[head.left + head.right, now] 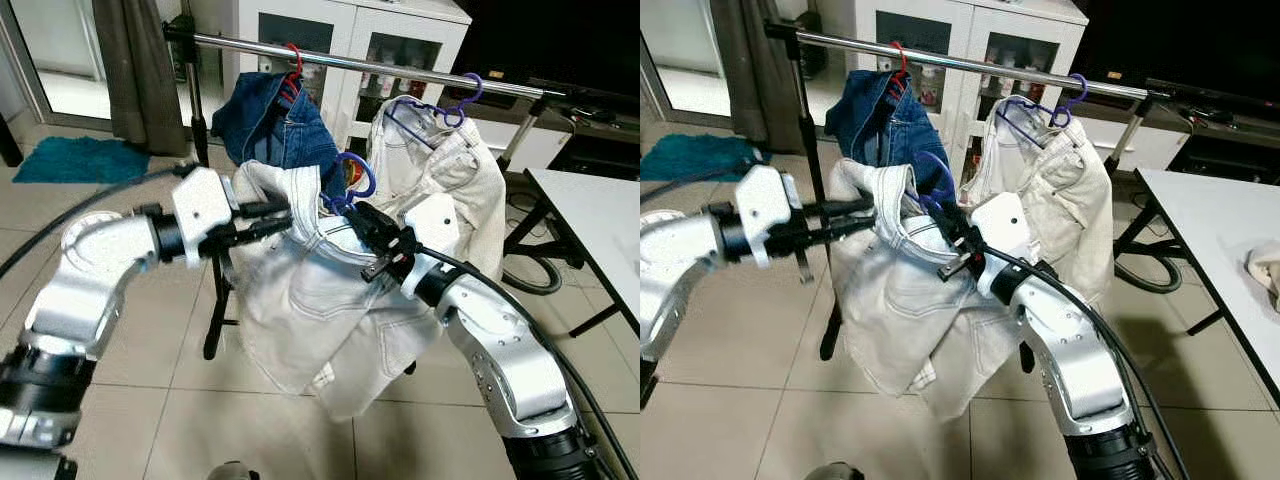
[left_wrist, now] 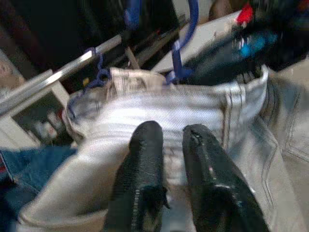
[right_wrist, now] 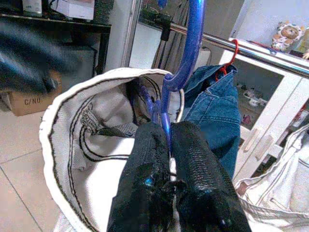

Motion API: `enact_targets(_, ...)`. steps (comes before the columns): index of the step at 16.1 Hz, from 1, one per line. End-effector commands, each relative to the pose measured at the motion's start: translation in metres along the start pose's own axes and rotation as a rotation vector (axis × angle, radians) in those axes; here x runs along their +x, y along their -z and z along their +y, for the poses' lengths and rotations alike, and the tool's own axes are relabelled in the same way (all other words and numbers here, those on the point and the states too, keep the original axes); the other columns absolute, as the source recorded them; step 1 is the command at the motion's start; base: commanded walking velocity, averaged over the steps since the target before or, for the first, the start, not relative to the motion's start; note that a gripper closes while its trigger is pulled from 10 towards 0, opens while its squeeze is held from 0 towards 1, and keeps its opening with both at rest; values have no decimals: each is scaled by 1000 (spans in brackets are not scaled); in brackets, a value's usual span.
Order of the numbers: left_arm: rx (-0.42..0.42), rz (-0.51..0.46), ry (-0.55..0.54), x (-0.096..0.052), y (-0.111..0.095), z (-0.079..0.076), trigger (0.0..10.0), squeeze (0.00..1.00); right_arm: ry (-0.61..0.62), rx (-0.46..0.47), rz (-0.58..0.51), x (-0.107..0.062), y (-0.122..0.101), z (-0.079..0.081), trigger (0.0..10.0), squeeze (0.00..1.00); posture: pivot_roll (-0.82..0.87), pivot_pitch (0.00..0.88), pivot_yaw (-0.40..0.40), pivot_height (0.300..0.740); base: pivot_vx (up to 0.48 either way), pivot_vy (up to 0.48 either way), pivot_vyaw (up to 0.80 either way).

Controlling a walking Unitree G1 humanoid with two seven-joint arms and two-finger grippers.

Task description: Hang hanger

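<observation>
Right gripper (image 3: 166, 140) pinched on blue hanger (image 3: 186, 53); left gripper (image 1: 272, 222) slightly open near jeans (image 1: 300, 310) waistband. Risk: hook missing rail (image 1: 400, 70), jeans sliding off.

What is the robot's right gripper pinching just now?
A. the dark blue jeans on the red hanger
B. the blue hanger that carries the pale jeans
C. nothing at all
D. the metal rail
B: in the right wrist view the right gripper is shut on the stem of the blue hanger, which rises out of the waistband of the pale jeans, below the rail.
</observation>
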State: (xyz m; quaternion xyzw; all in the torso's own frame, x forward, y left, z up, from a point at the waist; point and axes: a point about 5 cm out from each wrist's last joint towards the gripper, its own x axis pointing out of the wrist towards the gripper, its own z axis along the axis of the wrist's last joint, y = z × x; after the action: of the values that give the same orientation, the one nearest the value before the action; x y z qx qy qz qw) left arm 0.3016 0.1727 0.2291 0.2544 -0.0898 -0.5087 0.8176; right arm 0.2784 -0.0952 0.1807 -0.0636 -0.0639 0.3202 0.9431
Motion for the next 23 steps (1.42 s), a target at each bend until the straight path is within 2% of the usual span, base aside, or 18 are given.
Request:
enact_targets(1, 17, -28, 11, 0, -5, 3, 10000, 1000, 8, -48, -86, 0, -19, -4, 0, 0, 111, 0, -105, 740, 0, 0, 0)
enact_targets(3, 66, -17, 18, -3, -2, 6, 10000, 1000, 13, -51, -85, -1, -20, -6, 0, 0, 96, 0, -97, 740, 0, 0, 0)
enact_targets(4, 117, -11, 49, -5, -3, 8, 10000, 1000, 14, -53, -83, -2, -20, -7, 0, 0, 96, 0, -101, 740, 0, 0, 0)
enact_targets(8, 178, 9, 125, -4, -4, 9, 10000, 1000, 1, -57, -82, -1, -21, -7, 0, 0, 101, 0, -112, 740, 0, 0, 0)
enact_targets(10, 206, 1, 154, 0, -5, 10, 10000, 1000, -8, -61, -82, 0, -21, -7, 0, 0, 101, 0, -112, 740, 0, 0, 0)
enact_targets(12, 322, -30, 158, 14, -11, 17, 10000, 1000, -26, -70, -79, 1, -22, -6, 0, 0, 102, 0, -119, 740, 0, 0, 0)
enact_targets(14, 367, -26, 176, 21, -13, 21, 10000, 1000, -51, -79, -70, 1, -21, -5, 0, 0, 101, 0, -120, 740, 0, 0, 0)
enact_targets(15, 367, -8, 230, 27, -9, 21, 10000, 0, -75, -83, -64, 1, -21, -3, 0, 0, 99, 0, -120, 740, 0, 0, 0)
enact_targets(20, 367, 106, 382, 42, 12, 17, 10000, 0, -97, -84, -66, 1, -24, -1, 0, 0, 88, 0, -111, 740, 0, 0, 0)
enact_targets(23, 381, 164, 424, 48, 21, 15, 10000, 0, -105, -88, -69, 1, -25, -2, 0, 0, 79, 0, -111, 740, 0, 0, 0)
